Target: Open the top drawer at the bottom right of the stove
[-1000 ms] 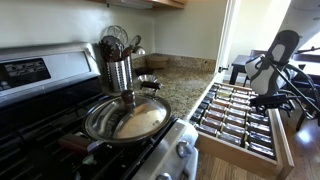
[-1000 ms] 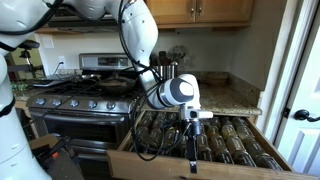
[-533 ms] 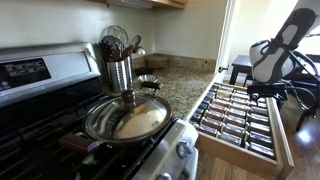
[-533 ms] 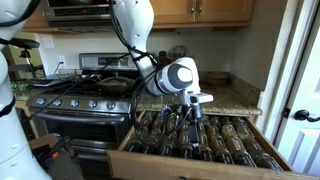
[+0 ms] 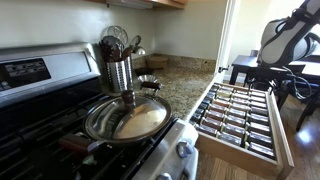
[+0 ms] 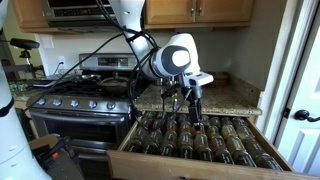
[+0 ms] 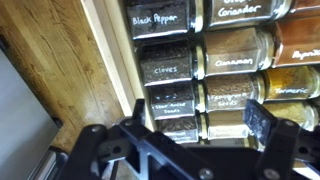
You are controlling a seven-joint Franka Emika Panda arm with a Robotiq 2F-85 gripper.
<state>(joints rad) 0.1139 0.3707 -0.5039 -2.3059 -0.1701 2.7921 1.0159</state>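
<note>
Stove (image 5: 35, 125) w/ black grates fills the near side in an exterior view and sits at the far side of the arm in the other. The granite counter (image 5: 185, 80) runs on from the stove's edge. Top drawer (image 5: 284, 145), just below that counter beside the stove, stands pulled well out, wood front (image 6: 190, 166) far from the cabinet line and its rows of jars (image 6: 215, 135) fully exposed, so the opening job looks basically done. Gripper (image 6: 192, 110) hangs above the drawer interior on the side away from the stove, apart from the jars and handle. In the wrist view its fingers (image 7: 140, 115) are spread wide w/ nothing between them, i.e. released. A pan (image 5: 125, 118) rests on the stove burner, and a utensil crock (image 5: 120, 72) stands behind it. Small stuff: the wrist view reads jar labels, e.g. cloves (image 7: 165, 66), next to the drawer's wood front. Risks from here, IMO: any drop of the wrist would put the fingertips into the jar lids and scatter or crack them. A sideways swing toward the stove could clip the drawer wall and shove it partly shut, undoing the work. The loose cable (image 6: 105, 52) draped off the arm over the stove could snag on the grates or the pan handle during retreat.
</note>
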